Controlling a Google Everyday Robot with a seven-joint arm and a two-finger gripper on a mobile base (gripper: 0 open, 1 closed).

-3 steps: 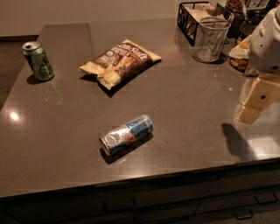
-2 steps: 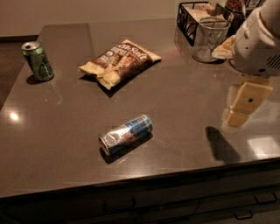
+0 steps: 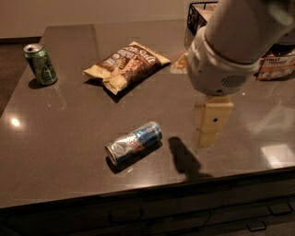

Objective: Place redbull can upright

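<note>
The redbull can (image 3: 133, 143), blue and silver, lies on its side near the front edge of the dark table (image 3: 69, 120), its silver top pointing front left. My gripper (image 3: 208, 132) hangs below the large white arm (image 3: 221, 60), above the table and to the right of the can, apart from it. It holds nothing that I can see. Its shadow falls on the table just right of the can.
A green can (image 3: 40, 63) stands upright at the back left. A chip bag (image 3: 125, 64) lies at the back middle. A black wire basket (image 3: 197, 14) and a printed box (image 3: 276, 64) sit at the back right, partly hidden by the arm.
The arm has swung left and forward from the table's right edge and now hangs much closer to the lying can. The can and other objects have not moved.
</note>
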